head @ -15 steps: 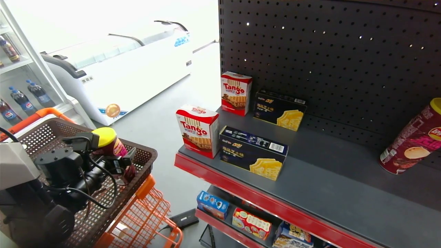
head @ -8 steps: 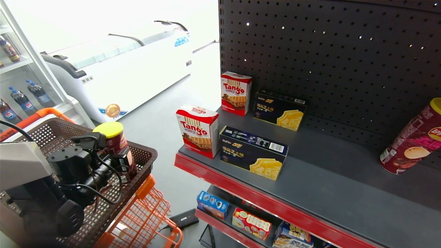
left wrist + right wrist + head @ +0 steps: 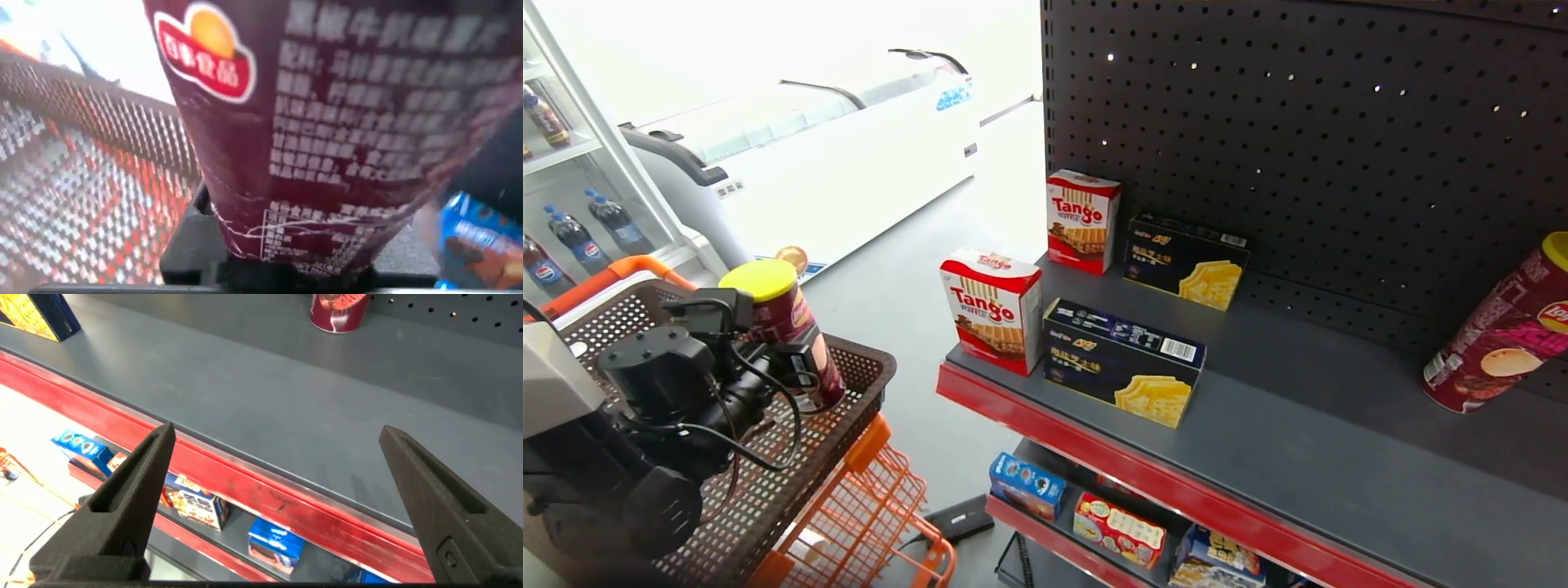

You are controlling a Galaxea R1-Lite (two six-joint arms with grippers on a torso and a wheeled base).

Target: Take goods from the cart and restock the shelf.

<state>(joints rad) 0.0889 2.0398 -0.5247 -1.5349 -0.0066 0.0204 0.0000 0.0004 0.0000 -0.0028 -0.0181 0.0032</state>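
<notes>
Wafer box (image 3: 991, 306) at shelf (image 3: 1298, 441) corner, chip can (image 3: 776, 310) in left tool (image 3: 800, 367)

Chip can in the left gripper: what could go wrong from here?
1. The left gripper seems to hold the chip can low, so the tall can might tilt or slip.
2. Its base is near the basket rim and could snag.
3. Swinging to the shelf, it could topple the red wafer box at the front corner.
</notes>
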